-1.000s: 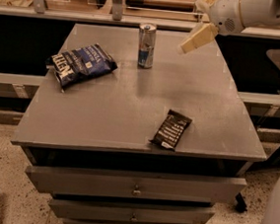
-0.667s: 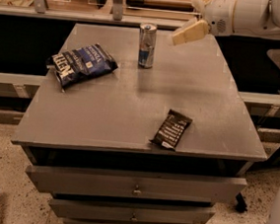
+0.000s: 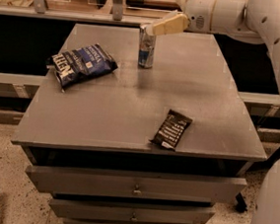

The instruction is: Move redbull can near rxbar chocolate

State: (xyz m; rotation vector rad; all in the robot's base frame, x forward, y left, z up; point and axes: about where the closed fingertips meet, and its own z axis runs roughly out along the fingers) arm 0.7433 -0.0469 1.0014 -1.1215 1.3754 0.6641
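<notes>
Task barely started imo. Claw (image 3: 163,27) is hovering at the top rim of the can (image 3: 146,50). Contact y/n: can't tell; open/closed: open. Can is standing upright right under claw tip, not lifted. Choc bar (image 3: 172,130) is lying well apart from claw, toward table (image 3: 130,108) front edge. Remaining: grab, carry, set down by bar. Drawers (image 3: 135,183) are sitting closed, contents hidden.

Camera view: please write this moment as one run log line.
can: upright, rear of table | chocolate bar: flat, front right | end effector: at can's top | move: not yet done
</notes>
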